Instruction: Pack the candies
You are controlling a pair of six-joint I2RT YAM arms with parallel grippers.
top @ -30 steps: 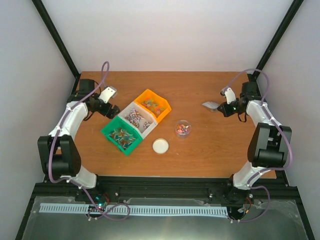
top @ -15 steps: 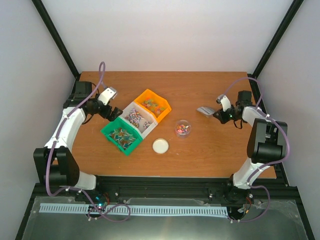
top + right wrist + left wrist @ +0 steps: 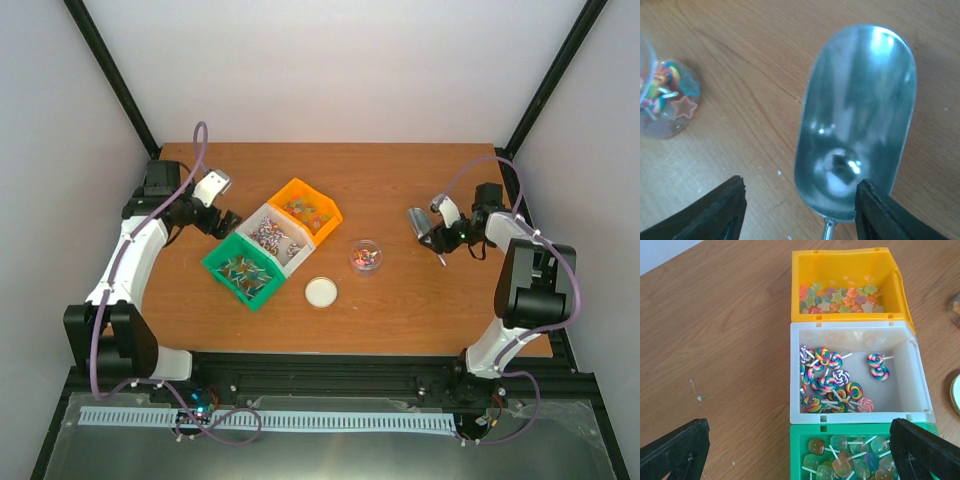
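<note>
Right wrist: scoop apart from candies

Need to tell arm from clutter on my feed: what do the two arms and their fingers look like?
The left arm and right arm match: white shells, black joints and bases, with a purple cable looping along each. The fingers are matte black and blunt-tipped.

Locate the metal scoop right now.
Top view, right side: the metal scoop lies on the table under the open right gripper, to the right of the clear dish and apart from it.
</note>
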